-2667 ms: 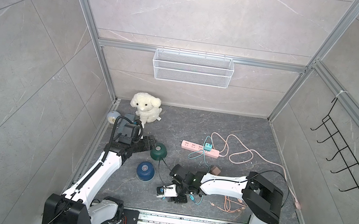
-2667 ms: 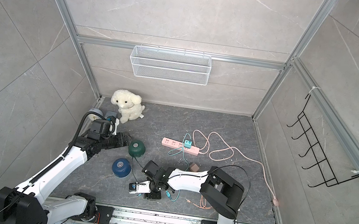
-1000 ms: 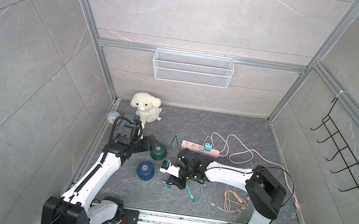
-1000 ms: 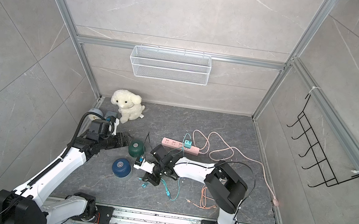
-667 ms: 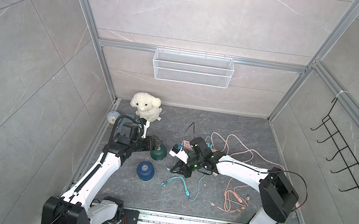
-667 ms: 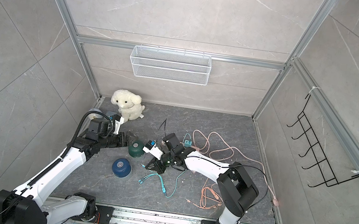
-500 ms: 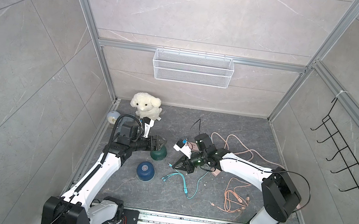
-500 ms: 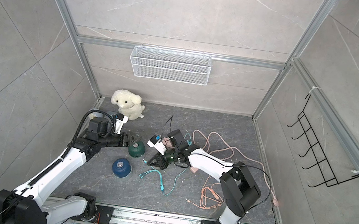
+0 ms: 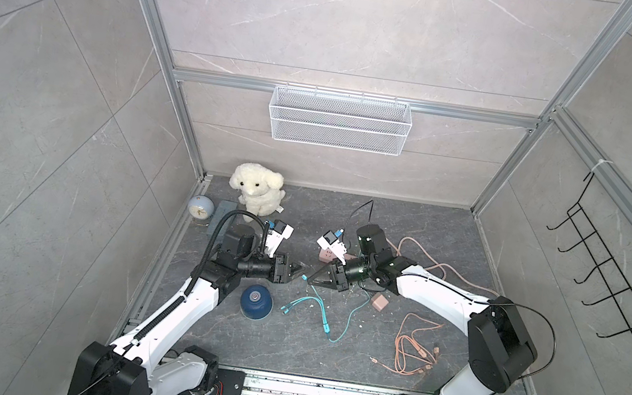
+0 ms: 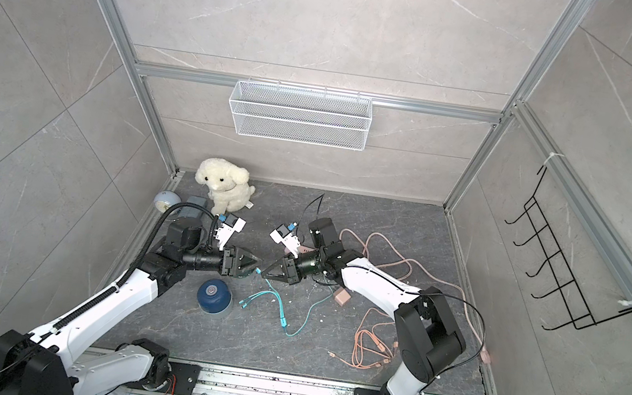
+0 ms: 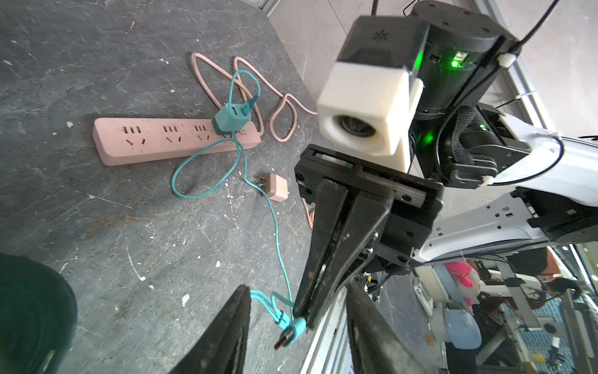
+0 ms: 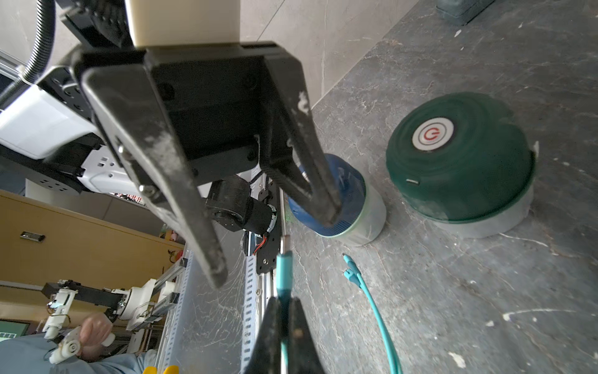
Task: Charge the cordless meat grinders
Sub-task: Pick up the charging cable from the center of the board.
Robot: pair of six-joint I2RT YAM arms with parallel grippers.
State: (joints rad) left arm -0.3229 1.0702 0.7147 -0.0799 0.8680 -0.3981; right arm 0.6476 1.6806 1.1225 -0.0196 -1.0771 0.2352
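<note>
The dark blue meat grinder [image 9: 256, 302] [image 12: 349, 200] stands on the floor near my left arm. The dark green meat grinder [image 12: 459, 155] [image 11: 29, 311] sits just beyond it, mostly hidden under my left gripper in both top views. My right gripper [image 9: 309, 280] [image 12: 284, 301] is shut on a teal cable plug [image 11: 291, 333] [image 12: 284, 268], held above the floor. My left gripper [image 9: 299, 277] [image 11: 297, 327] faces it tip to tip. Its jaws are open, one on each side of the plug's metal tip, not touching it.
A pink power strip [image 11: 174, 139] carries a teal charger [image 11: 231, 119] that feeds the cable. A pink adapter [image 9: 379, 301], loose teal cable ends [image 9: 307, 304] and a coiled orange cable [image 9: 413, 346] lie on the floor. A plush dog [image 9: 258, 194] and a pale clock [image 9: 200, 207] are at the back left.
My right gripper carried the teal plug up off the floor to meet the left gripper. The left gripper shifted right over the green grinder and its jaws narrowed around the plug.
</note>
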